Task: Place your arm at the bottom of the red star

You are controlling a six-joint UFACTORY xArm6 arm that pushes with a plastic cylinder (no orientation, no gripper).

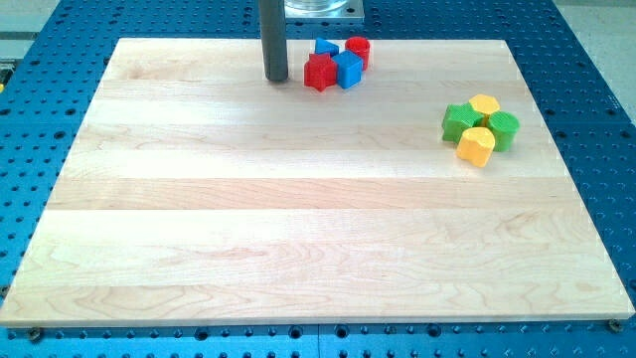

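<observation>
On the pale wooden surface (298,199), the red star (319,72) sits near the view's top edge, touching a blue cube (349,70) on its right, with a smaller blue block (325,47) and a red cylinder (359,50) just behind that pair. My tip (276,79), the lower end of a dark upright rod, rests just to the view's left of the red star, apart from it by a narrow gap and touching nothing. The arm carries no fingers, so there is nothing to open, close or hold. The star looks small, light and rigid, likely to slide at a slight nudge; it would be pushed, not grasped, so the tip probably needs to circle to its lower side without brushing it. Well to the star's right lie two green blocks (459,121) and two yellow blocks (476,145), clustered together.
</observation>
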